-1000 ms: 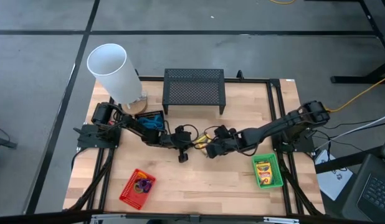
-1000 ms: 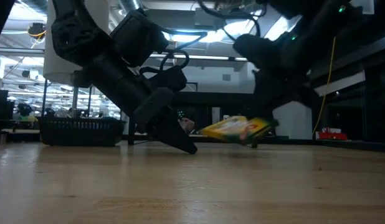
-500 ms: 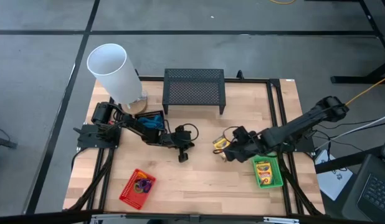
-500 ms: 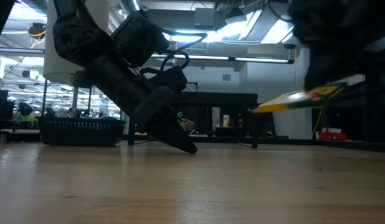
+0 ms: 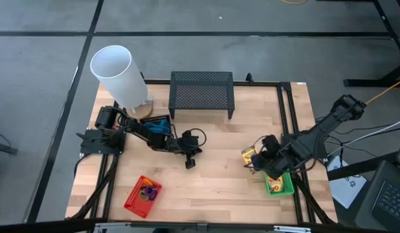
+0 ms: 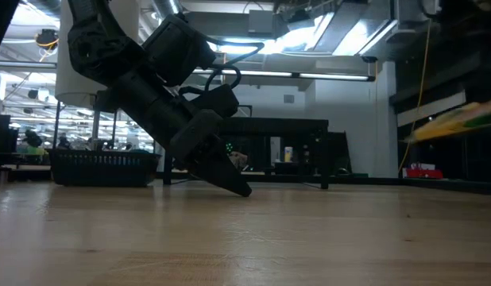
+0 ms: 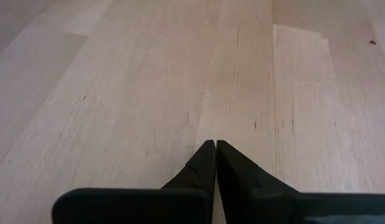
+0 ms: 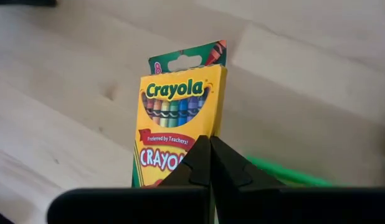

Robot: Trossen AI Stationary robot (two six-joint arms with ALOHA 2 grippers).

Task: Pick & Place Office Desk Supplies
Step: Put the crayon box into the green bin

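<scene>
Seen from above, left to right: a red basket (image 5: pixel 143 194) near the table's (image 5: pixel 213 184) front edge; the left gripper (image 5: pixel 189 162) at mid-table, fingers pressed together on nothing; the right gripper (image 5: pixel 257 159) clamping a crayon box (image 5: pixel 248 155) — raised just beside the green basket (image 5: pixel 278 179).

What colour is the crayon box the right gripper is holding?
Yellow with a green top edge; the crayon box shows best in the right wrist view, clamped by the right gripper.

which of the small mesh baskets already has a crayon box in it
The green mesh basket by the right tool, holding a yellow-and-green crayon box. The red mesh basket holds purple and orange loops instead.
</scene>
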